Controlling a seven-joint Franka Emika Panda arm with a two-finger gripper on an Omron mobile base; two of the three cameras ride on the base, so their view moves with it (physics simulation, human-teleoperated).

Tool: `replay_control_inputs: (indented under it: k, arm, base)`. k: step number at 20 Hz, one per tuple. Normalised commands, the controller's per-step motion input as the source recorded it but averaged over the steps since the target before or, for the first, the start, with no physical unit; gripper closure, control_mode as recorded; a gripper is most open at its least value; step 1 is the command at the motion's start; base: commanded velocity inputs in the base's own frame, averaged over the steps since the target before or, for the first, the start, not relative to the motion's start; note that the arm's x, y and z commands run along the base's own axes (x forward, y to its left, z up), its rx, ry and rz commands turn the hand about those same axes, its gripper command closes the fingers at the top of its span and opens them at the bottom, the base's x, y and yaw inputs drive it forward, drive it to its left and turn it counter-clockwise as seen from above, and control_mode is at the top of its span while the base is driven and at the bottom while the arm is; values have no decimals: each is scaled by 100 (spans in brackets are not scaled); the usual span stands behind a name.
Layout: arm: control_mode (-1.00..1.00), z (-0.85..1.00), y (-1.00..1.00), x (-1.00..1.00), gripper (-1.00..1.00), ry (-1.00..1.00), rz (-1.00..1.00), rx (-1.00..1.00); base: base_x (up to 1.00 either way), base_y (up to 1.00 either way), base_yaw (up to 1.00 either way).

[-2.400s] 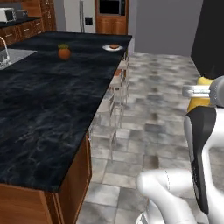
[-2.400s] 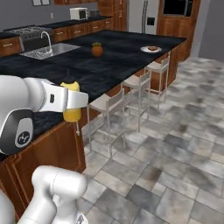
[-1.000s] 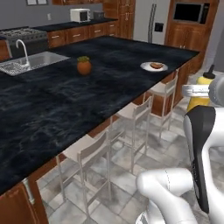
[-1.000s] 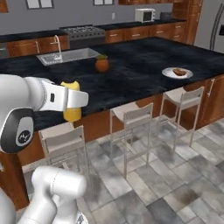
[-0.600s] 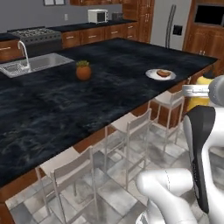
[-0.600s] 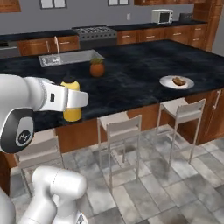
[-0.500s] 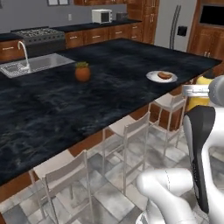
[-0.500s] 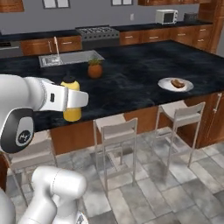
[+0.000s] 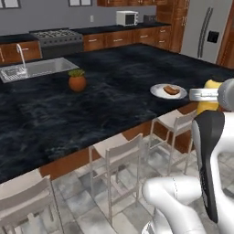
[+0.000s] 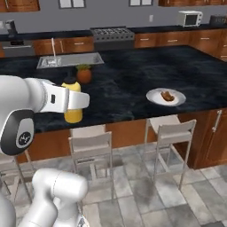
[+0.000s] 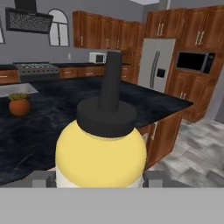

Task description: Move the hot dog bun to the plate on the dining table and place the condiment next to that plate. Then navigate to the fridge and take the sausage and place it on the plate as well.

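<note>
Condiment [image 10: 73, 104] sits clamped in the gripper [image 10: 76, 101], a yellow squeeze bottle held upright in the air off the near edge of the dining table [image 10: 115, 88], above the stools. From the hand view the bottle [image 11: 101, 153] rises between the two fingers, its yellow shoulder close to the lens and its cap looking dark and tapered; the fingers themselves are mostly hidden at its base, though they appear pressed to its sides. In the left base view the bottle [image 9: 210, 98] peeks out behind the arm's wrist, just beside the table's near edge.

On the black marbled table top lies the plate [image 10: 166, 96], round and pale, close to the near edge and to the right of the held bottle. The hot dog bun [image 10: 167, 95] rests on the plate, a small orange-brown shape near its middle. In the left base view the plate [image 9: 168, 91] and bun [image 9: 171, 90] sit near the table's right end, above a pale stool [image 9: 178, 119].

A small potted plant [image 10: 84, 73] in a terracotta pot stands further in on the table, between the plate and the sink [image 10: 70, 60]. Beyond the table's far end stands the grey fridge [image 9: 205, 28], against the wood cabinets, with a microwave [image 9: 126, 18] on the wall counter to its left.
</note>
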Motion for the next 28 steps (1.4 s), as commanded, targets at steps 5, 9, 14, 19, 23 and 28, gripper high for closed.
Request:
replay_control_inputs:
  k: [5, 9, 14, 19, 23, 28]
  arm:
    - [100, 0, 0, 0, 100, 0, 0, 0]
    - [100, 0, 0, 0, 100, 0, 0, 0]
    - [100, 0, 0, 0, 100, 0, 0, 0]
    - [100, 0, 0, 0, 100, 0, 0, 0]
    - [100, 0, 0, 0, 100, 0, 0, 0]
    - [100, 0, 0, 0, 100, 0, 0, 0]
  base:
    - [63, -100, 32]
    - [67, -94, 34]
    - [71, -76, 37]
    - [79, -50, 38]
    - [90, -14, 37]
    - [81, 0, 33]
